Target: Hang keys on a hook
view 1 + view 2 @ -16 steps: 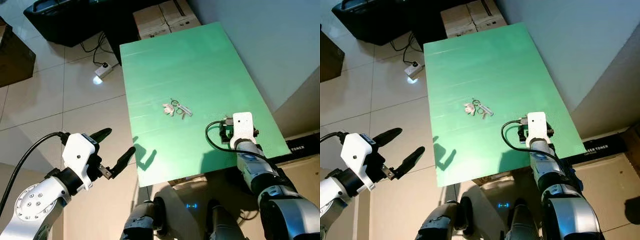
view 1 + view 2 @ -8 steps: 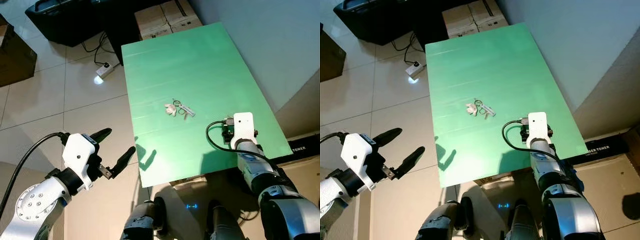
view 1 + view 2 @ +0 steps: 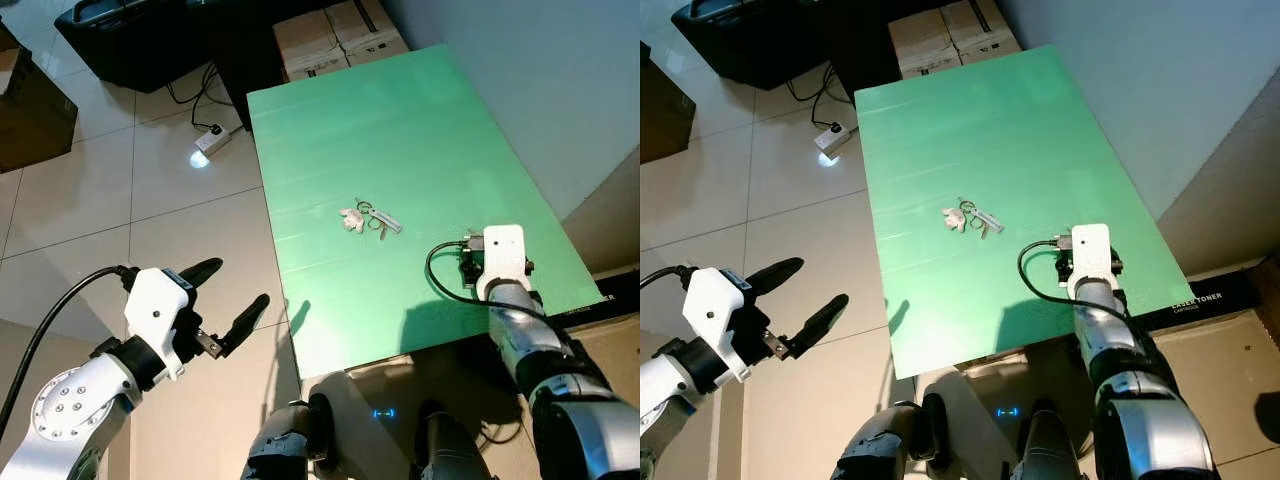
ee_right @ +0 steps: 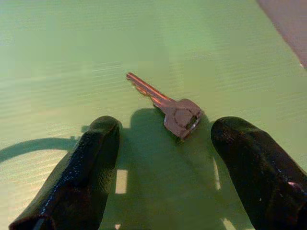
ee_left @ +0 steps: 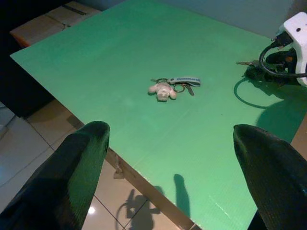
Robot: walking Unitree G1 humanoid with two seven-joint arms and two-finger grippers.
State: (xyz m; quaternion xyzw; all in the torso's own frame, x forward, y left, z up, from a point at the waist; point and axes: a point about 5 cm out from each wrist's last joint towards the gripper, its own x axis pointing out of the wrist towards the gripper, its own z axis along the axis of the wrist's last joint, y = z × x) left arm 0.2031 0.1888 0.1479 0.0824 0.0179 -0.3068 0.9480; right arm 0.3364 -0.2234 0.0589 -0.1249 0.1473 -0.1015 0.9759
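Right wrist view: a single loose key (image 4: 169,107) is seen lying flat on the green table (image 4: 158,33), in the gap between the two spread black fingers (image 4: 81,172) of the right gripper (image 4: 172,167) and touched by neither. A key bunch with a small plush charm (image 5: 171,86) is seen lying further ahead on the same tabletop, beyond and between the widely parted fingertips of the left gripper (image 3: 232,298), which is held off the table's edge over the tiled floor (image 3: 120,190).

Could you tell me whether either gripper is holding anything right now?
Nothing is held: the right gripper is open astride a single key, and the left gripper is open over the floor.
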